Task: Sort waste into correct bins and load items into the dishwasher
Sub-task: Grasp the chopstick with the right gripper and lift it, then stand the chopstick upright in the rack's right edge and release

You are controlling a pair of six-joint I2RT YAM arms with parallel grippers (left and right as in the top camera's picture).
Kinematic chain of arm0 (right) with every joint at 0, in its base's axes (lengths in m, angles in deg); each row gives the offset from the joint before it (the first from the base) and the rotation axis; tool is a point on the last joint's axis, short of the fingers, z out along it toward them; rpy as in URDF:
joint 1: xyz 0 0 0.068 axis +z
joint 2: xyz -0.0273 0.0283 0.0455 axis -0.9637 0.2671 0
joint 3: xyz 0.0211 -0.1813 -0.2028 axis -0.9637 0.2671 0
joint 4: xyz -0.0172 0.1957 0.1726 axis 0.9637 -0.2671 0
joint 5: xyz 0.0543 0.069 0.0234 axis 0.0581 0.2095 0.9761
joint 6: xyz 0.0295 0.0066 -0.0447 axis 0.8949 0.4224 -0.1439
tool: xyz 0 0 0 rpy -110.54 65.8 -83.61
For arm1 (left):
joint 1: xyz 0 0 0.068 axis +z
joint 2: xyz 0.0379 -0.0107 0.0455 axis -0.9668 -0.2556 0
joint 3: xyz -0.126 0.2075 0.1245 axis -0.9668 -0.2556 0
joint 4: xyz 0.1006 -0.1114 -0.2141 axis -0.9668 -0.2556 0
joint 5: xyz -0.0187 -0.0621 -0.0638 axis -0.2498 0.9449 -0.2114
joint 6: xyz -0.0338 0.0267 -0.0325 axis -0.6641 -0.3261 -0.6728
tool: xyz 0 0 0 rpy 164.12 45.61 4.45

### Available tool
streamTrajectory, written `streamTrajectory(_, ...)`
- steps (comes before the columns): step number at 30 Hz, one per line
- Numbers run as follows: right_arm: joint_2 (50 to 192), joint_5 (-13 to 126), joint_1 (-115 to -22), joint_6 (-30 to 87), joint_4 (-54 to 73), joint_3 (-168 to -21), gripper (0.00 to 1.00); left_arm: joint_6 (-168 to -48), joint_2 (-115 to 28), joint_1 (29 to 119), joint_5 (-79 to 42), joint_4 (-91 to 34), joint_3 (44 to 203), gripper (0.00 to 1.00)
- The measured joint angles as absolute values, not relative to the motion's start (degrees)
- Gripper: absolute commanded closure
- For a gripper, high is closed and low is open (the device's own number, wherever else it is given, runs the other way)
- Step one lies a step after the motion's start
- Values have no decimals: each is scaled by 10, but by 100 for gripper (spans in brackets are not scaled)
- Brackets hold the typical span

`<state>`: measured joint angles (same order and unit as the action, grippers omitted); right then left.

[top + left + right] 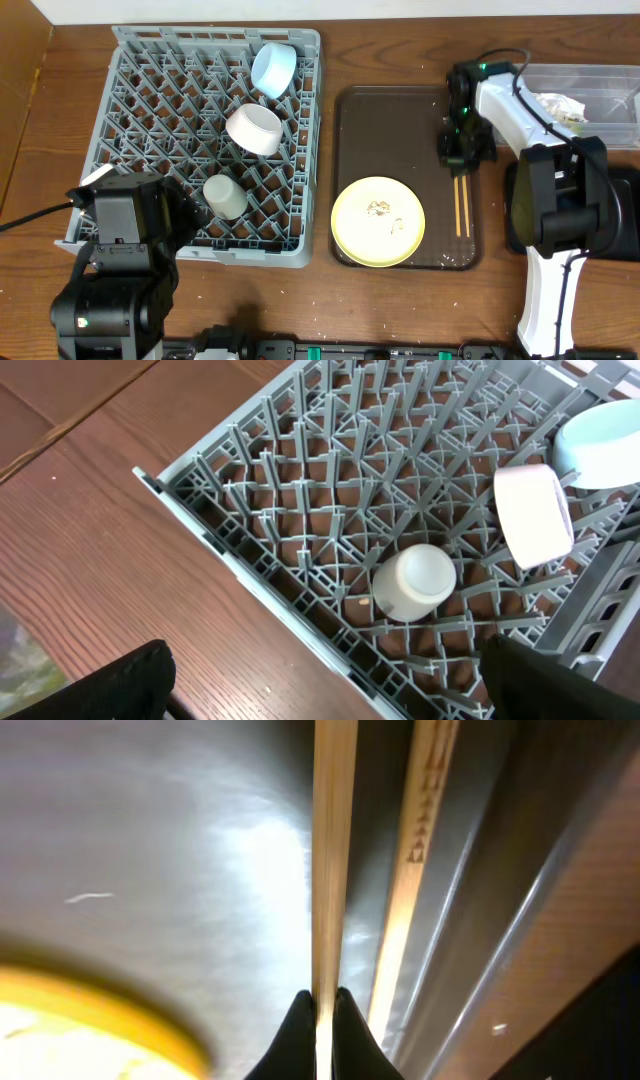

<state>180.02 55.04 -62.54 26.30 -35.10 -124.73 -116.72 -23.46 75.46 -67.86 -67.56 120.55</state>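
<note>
The rack (pixel 215 150) holds a blue bowl (pixel 273 68), a white bowl (pixel 253 128) and a cup (pixel 225 197); the tray (pixel 350 110) carries a plate (pixel 377 221) at its front edge and chopsticks (pixel 461 205) along its right edge. The wrist view shows the right gripper (pixel 460 165) clenched on one chopstick (pixel 333 840); the left gripper (pixel 325 680) hangs spread above the rack's front corner

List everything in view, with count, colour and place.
grey plastic dish rack: one, grey, left on table
light blue bowl: one, blue, rack's far right
white bowl: one, white, rack's middle
cream cup: one, cream, rack's front
brown serving tray: one, brown, right of rack
pale yellow round plate: one, yellow, on tray, bearing scraps
thin wooden chopsticks: two, tan, tray's right side
clear plastic tub: one, clear, far right, waste inside
flat black tub: one, black, right edge
left pincer: one, black, open, by rack's near corner
right pincer: one, black, shut on one chopstick
</note>
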Motion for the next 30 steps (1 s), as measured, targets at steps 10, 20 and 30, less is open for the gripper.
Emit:
streamTrajectory(10,1798,803,-588,357,-183,-1444,99,-1167,-235,755,-678,-676,1206,2)
streamTrajectory(20,1801,817,-394,528,-19,-1443,97,-1167,-235,755,-678,-675,1206,2)
streamTrajectory(30,1801,727,-371,548,-39,-1443,96,-1167,-235,755,-678,-675,1206,2)
